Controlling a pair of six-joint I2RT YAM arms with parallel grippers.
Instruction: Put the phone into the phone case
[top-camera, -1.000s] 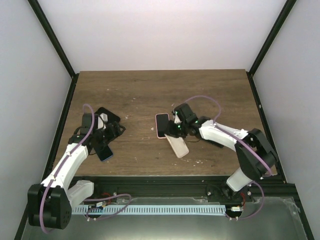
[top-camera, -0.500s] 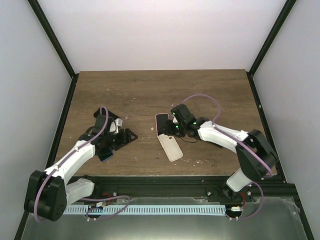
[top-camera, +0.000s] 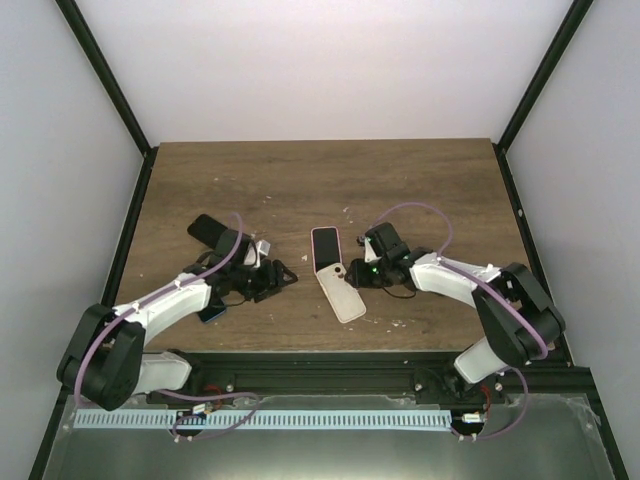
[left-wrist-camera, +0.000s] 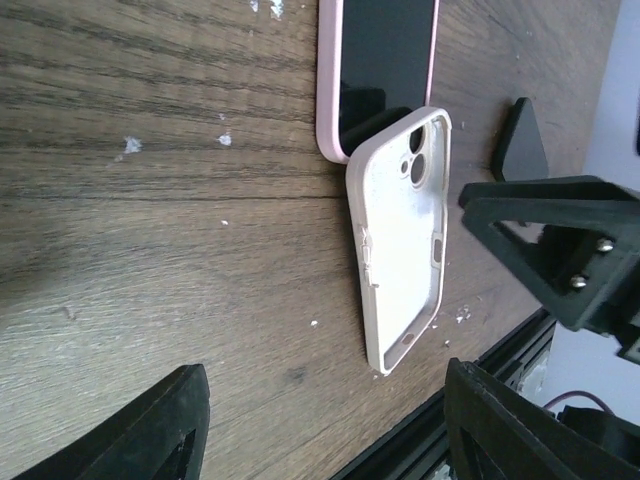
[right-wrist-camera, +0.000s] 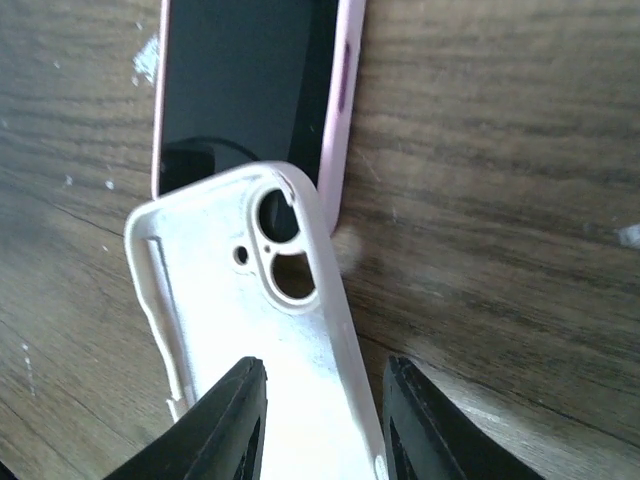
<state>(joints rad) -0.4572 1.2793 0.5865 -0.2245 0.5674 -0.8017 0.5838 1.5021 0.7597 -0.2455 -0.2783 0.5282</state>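
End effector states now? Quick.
Left end effector: open, empty.
Right end effector: open, astride the case edge; looks unclamped.

A robotics lab test cell: plain white panels (top-camera: 300, 60) wall in a wooden worktop (top-camera: 300, 180), black frame posts (top-camera: 105, 75) rise at the corners, and a left arm (top-camera: 165, 300) and right arm (top-camera: 470, 280) are bolted along the near metal rail (top-camera: 300, 372).

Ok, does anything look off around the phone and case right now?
Yes: the empty cream rubbery phone case lies cavity-up and askew, its camera-hole end riding over the near end of the flat pink-edged phone instead of lining up with it.
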